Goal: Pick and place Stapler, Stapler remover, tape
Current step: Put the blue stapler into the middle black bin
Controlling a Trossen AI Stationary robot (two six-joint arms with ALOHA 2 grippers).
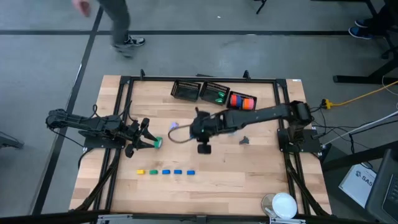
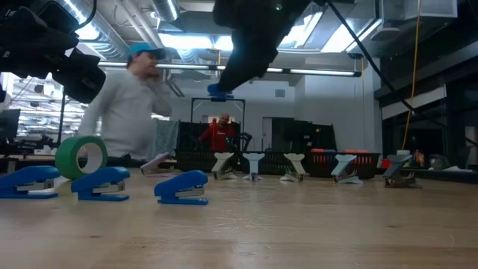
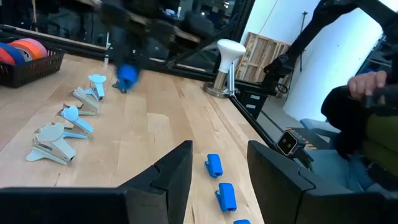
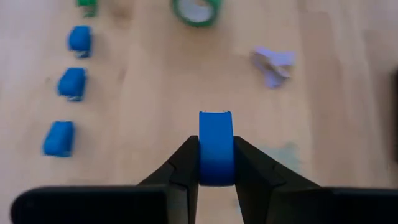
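Note:
My right gripper (image 4: 216, 155) hangs over the middle of the table (image 1: 249, 174), shut on a small blue piece (image 4: 216, 134) that also shows in the low view (image 2: 218, 91). I see it edge on and cannot tell what kind of piece it is. A row of small stapler-shaped pieces (image 1: 166, 172), one yellow, one green and the rest blue, lies near the front edge. A green tape roll (image 2: 82, 157) stands on edge just off the tip of my left gripper (image 1: 148, 134), which is open and empty (image 3: 221, 162). Several pastel staple removers (image 3: 74, 118) sit mid-table. My right gripper pinches the blue piece by its two flat sides (image 4: 216, 171) between the two fingers. The fingers slant down from above. The piece is lifted clear of the table, its narrow edge facing the wrist camera.
Three black baskets stand at the far edge, one empty (image 1: 186, 90), one with green pieces (image 1: 216, 93), one with orange and red rolls (image 1: 242, 99). A white stand (image 1: 283, 204) is at the near right corner. A person (image 2: 127, 97) moves beyond the table.

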